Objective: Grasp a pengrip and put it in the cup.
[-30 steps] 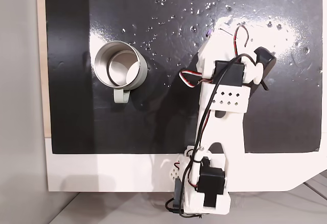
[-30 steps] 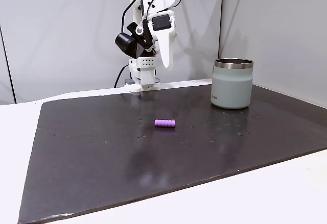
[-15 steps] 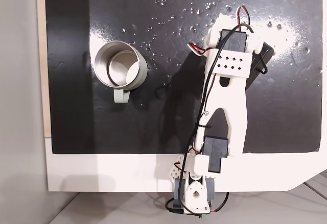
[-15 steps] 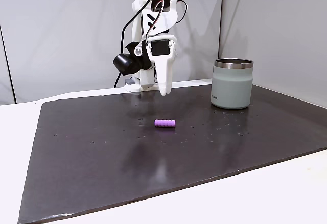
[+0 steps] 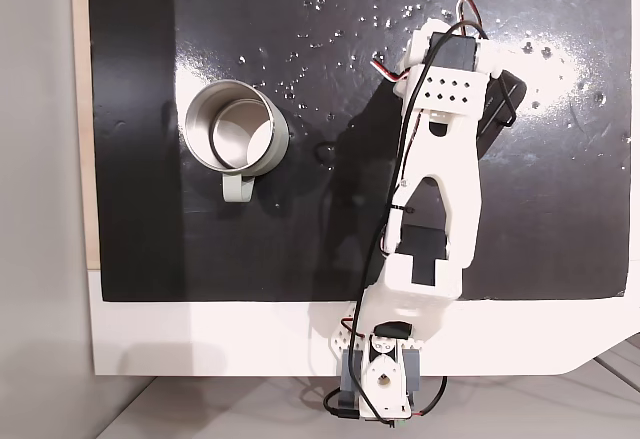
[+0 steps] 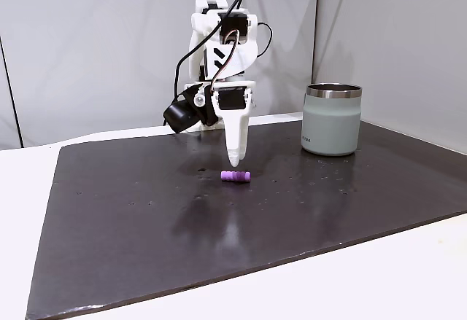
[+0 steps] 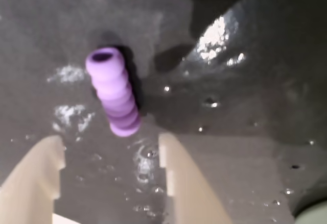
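With the gripper [image 7: 110,155] spread and empty just above the mat [image 6: 146,225], the pengrip [image 7: 112,92] lies ahead of the fingertips, well apart from the cup [image 6: 332,119]; descending without advancing risks closing on nothing, or nudging the cylinder into rolling away.

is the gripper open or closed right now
Open. In the wrist view the gripper shows two pale fingers spread apart with bare mat between them, just short of the pengrip.

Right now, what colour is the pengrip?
Light purple, ribbed; the pengrip shows best in the wrist view.
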Controlling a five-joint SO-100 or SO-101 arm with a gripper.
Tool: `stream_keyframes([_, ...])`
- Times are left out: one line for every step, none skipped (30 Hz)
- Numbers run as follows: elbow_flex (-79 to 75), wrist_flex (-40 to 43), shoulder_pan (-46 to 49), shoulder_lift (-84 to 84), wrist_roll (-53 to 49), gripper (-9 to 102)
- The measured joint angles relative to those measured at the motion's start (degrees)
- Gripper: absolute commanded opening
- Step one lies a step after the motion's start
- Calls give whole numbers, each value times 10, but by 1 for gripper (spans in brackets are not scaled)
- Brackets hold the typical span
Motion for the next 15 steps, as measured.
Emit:
stream_keyframes([-7,0,2,-10,0,18])
stream_keyframes([-12,-1,2,-18,0,18])
stream_keyframes([-18,-1,3,-24,0,18])
stream_keyframes([-24,0,3,-32,0,17])
stream_keyframes([-29,0,3,-39,0,17])
stream_keyframes([-33,-2,2,-45,0,17])
stream_keyframes([-37,-3,2,-54,0,17])
stream_keyframes([-42,-3,2,-62,0,17])
stream_keyframes([-47,-1,2,-69,0,17])
stream_keyframes([-50,0,2,-76,0,17])
stream_keyframes([-53,2,3,-83,0,17])
stream_keyframes([-56,3,3,-86,0,17])
stream_keyframes([-59,4,4,-89,-1,16])
stream_keyframes([-62,5,4,-94,-1,14])
stream_keyframes([-65,6,4,-97,-1,11])
